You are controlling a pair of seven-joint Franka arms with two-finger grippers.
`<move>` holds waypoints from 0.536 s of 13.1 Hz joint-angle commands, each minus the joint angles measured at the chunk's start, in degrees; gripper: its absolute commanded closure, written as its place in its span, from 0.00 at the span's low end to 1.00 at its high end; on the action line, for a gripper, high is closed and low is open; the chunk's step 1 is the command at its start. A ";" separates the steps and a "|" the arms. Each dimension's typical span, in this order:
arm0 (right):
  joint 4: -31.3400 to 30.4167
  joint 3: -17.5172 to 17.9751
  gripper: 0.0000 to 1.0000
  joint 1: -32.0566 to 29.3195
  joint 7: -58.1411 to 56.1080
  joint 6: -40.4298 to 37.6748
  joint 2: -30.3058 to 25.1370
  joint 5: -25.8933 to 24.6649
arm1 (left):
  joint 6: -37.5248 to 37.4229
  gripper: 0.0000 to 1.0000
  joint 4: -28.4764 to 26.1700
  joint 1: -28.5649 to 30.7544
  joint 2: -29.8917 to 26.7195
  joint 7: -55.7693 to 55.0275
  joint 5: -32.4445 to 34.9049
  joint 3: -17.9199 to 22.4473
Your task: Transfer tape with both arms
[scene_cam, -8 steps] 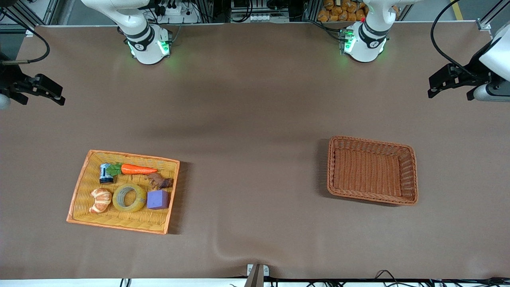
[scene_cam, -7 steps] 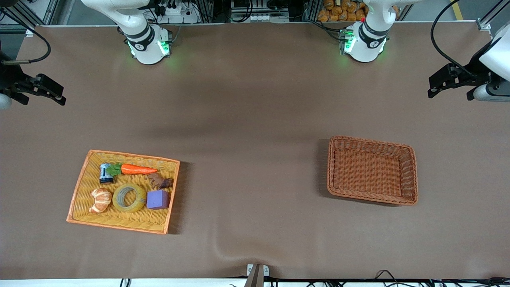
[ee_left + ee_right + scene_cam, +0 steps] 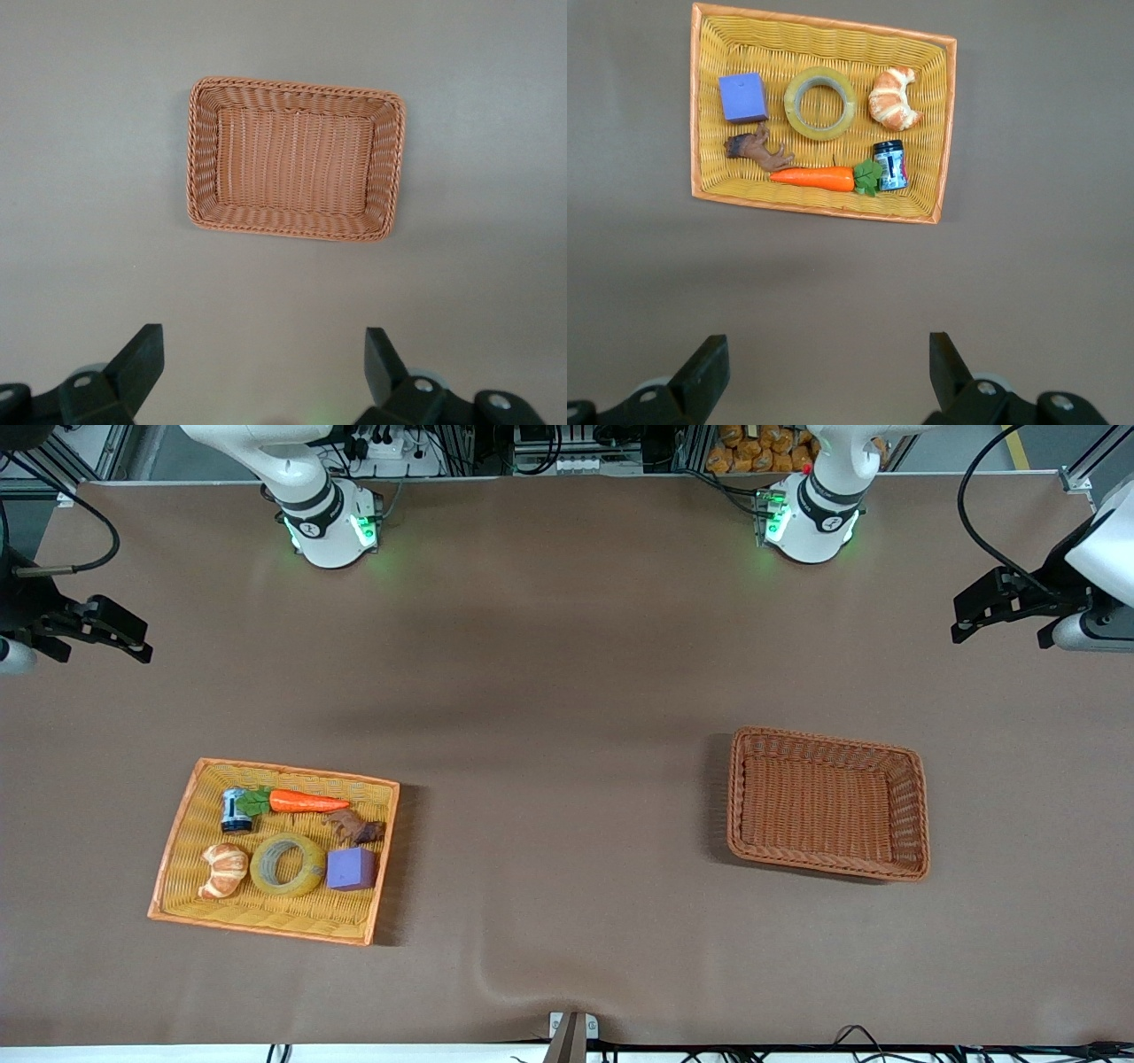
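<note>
Right pincer [image 3: 824, 372] wide open, empty, left pincer [image 3: 264, 367] likewise, bodies cropped, tape [image 3: 287, 864] in yellow tray [image 3: 177, 850], dark figurine [image 3: 356, 829] perhaps an animal.

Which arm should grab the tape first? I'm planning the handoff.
Probably the right. Its open claw hangs at the tray's end of the table, where the tape lies. The left claw, also open, waits at the empty basket's end.

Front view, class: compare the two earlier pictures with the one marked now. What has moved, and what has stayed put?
Only the right gripper has shifted, very slightly, open and holding nothing. The left gripper waits open as before. The tape lies untouched in the yellow basket, and the brown basket has not moved.
</note>
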 commanded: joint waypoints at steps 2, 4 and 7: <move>-0.16 -0.05 0.00 -0.61 -0.55 -0.33 1.87 0.51 | -0.97 0.00 0.64 0.50 0.19 -0.28 0.21 -0.27; 0.10 -0.14 0.00 -0.70 -0.47 1.33 3.71 0.51 | -0.97 0.00 0.64 0.50 0.19 0.07 0.47 -0.36; 0.89 -0.31 0.00 -0.87 0.33 8.34 8.27 0.24 | -0.89 0.00 0.64 0.50 0.19 2.26 0.56 -0.36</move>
